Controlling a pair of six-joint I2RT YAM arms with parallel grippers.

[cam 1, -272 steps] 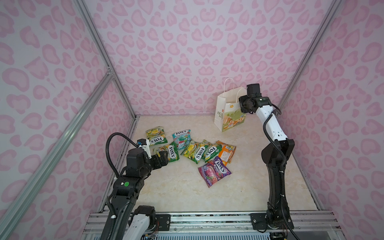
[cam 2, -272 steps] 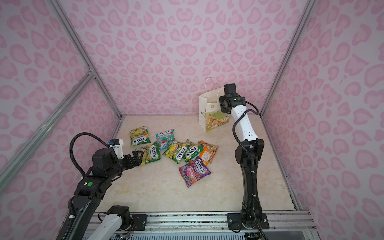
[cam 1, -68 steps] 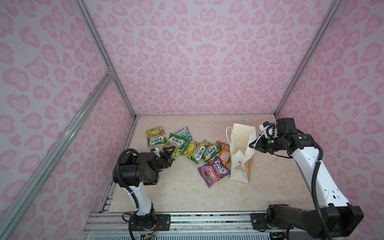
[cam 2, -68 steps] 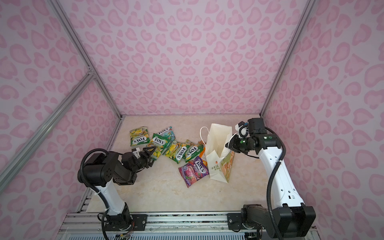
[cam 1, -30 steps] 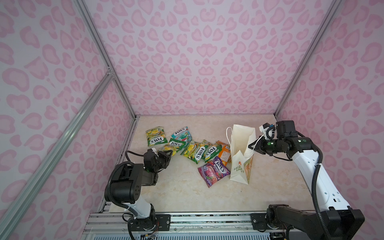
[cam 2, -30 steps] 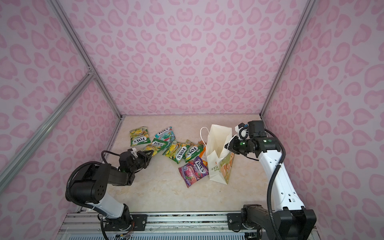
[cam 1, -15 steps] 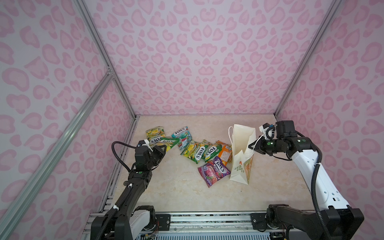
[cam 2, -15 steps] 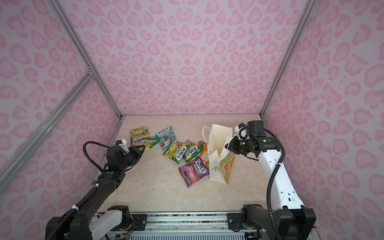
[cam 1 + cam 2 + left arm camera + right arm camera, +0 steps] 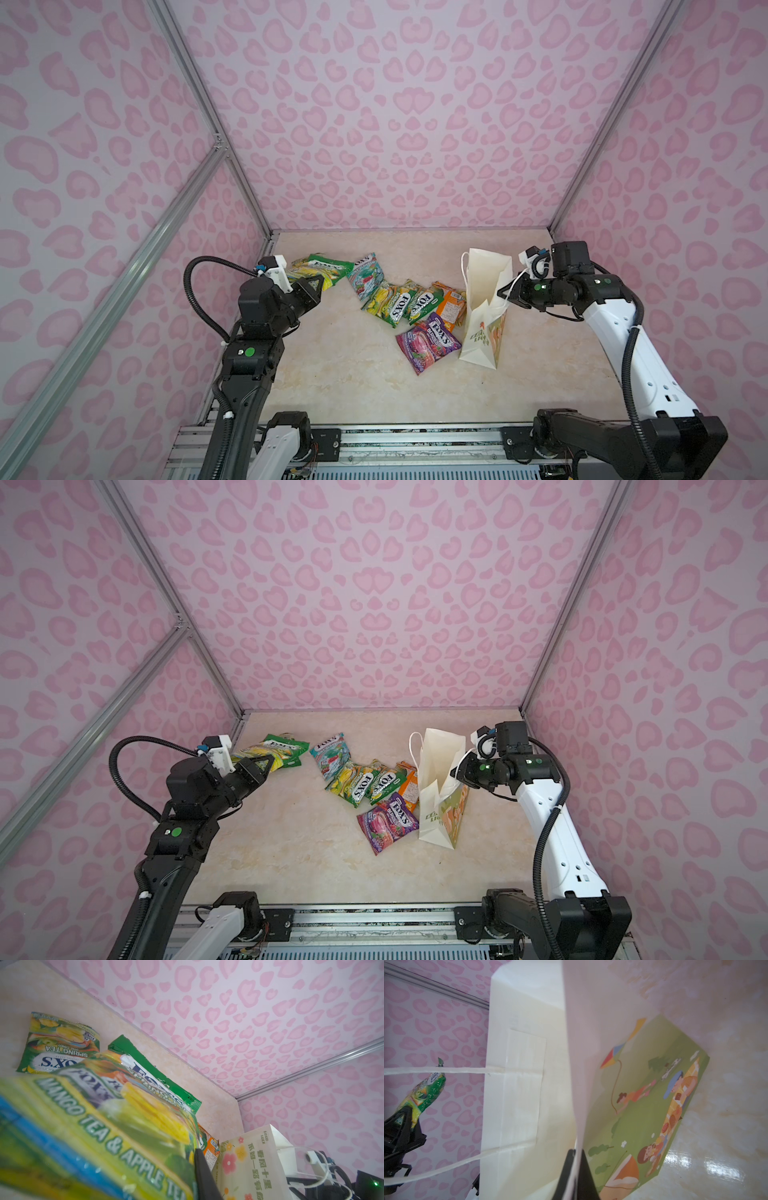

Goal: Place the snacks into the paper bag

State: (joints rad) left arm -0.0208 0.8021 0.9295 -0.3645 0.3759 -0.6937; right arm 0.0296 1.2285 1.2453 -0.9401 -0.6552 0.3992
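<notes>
While the left fingers [image 9: 311, 287] clamp one end of a green-yellow pouch [image 9: 426, 1093], right fingers [image 9: 568, 1169] pinched on paper bag [image 9: 486, 274] rim

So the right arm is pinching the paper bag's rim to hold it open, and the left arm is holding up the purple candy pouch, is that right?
Not quite. The left gripper holds a green-yellow pouch, seen close in the left wrist view; the purple pouch lies on the table beside the paper bag. The right gripper does pinch the bag's rim.

Bright, even light, faint shadows; top views sharp, wrist views blurred close up, glare on floor [image 9: 718, 1167].
</notes>
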